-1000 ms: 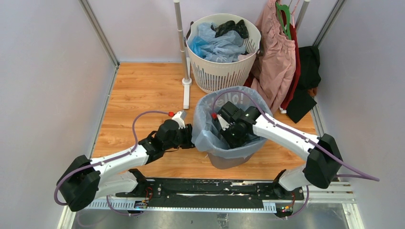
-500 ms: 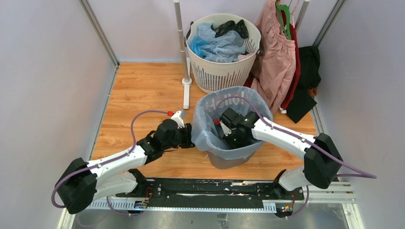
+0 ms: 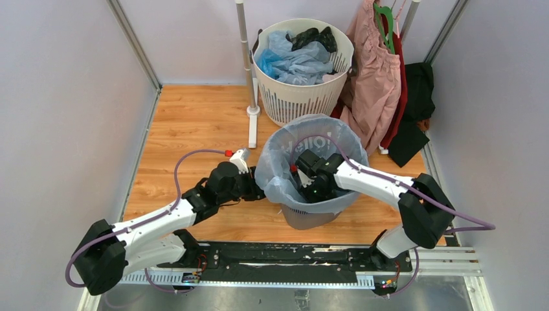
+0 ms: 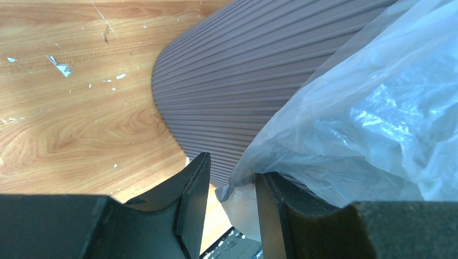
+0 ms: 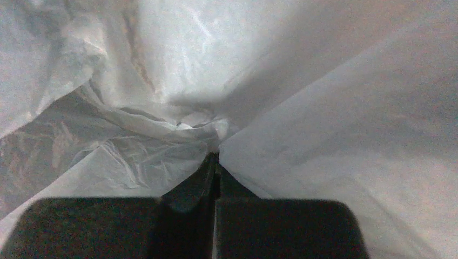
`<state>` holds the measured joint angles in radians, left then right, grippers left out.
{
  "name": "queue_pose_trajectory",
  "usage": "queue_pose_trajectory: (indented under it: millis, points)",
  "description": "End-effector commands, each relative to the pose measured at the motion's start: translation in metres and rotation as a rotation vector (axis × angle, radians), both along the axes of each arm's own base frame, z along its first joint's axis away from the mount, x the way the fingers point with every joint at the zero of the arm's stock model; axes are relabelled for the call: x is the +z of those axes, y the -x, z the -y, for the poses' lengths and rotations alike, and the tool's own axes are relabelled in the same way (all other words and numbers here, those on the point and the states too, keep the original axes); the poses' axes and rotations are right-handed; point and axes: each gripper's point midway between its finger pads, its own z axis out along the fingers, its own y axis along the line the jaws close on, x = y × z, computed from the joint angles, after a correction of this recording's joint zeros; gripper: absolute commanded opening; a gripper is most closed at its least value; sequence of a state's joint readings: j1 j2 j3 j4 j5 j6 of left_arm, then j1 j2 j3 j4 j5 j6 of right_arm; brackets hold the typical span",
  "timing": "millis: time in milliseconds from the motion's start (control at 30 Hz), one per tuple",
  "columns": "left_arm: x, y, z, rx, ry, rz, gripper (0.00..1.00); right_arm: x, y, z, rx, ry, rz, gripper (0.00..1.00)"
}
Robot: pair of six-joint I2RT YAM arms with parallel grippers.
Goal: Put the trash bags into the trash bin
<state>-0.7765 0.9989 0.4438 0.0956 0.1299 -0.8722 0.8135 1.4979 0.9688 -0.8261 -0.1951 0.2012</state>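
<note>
A pale blue see-through trash bag (image 3: 275, 175) is draped over the rim of the dark grey trash bin (image 3: 304, 217) and lines its inside. My left gripper (image 3: 259, 192) is at the bin's left outer side. In the left wrist view, the left gripper (image 4: 232, 167) is open beside the ribbed bin wall (image 4: 243, 81). A corner of the bag (image 4: 367, 118) hangs between the fingers and rests against the right one. My right gripper (image 3: 304, 186) reaches down inside the bin. Its wrist view shows the right gripper (image 5: 216, 155) shut, with folds of bag film (image 5: 324, 108) bunching at the tips.
Behind the bin, a round white slotted basket (image 3: 304, 97) holds crumpled blue and black plastic. A white pole (image 3: 245, 52) stands at its left. A pink garment (image 3: 375, 84) and dark clothes (image 3: 414, 103) hang at the back right. Walls close in on both sides.
My right gripper has sunk deeper into the bin and gone from partly open to shut. The bag has ridden slightly higher over the rim. The left gripper has hardly moved.
</note>
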Motion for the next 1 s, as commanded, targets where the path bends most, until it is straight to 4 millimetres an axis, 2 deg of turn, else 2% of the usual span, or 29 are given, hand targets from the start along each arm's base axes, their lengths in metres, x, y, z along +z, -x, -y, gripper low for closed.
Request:
queue_pose_trajectory:
  millis: [0,267,333,400,500,700,833,967]
  points:
    - [0.011,0.000,0.002,-0.002,0.010,0.017,0.41,-0.002,0.006,0.007,-0.055,0.010,-0.036,0.00]
    - [0.024,0.002,0.000,-0.001,0.028,0.026,0.41,-0.011,0.011,0.021,-0.098,0.085,-0.095,0.00]
    - [0.028,0.003,-0.001,0.002,0.024,0.029,0.41,-0.007,0.012,0.023,-0.110,0.097,-0.093,0.00]
    - [0.029,0.003,-0.003,0.006,0.018,0.031,0.41,0.002,0.009,0.024,-0.126,0.094,-0.070,0.01]
    - [0.031,0.004,-0.005,0.008,0.015,0.031,0.42,0.022,0.006,0.024,-0.138,0.083,-0.033,0.09]
    - [0.032,0.004,-0.005,0.008,0.014,0.031,0.42,0.068,-0.006,0.013,-0.143,-0.017,0.054,0.27]
    - [0.032,0.004,-0.005,0.007,0.012,0.032,0.42,0.082,-0.010,0.032,-0.155,0.083,0.092,0.29]
    - [0.032,0.005,-0.005,0.006,0.014,0.031,0.42,0.074,-0.010,0.059,-0.177,0.245,0.099,0.21]
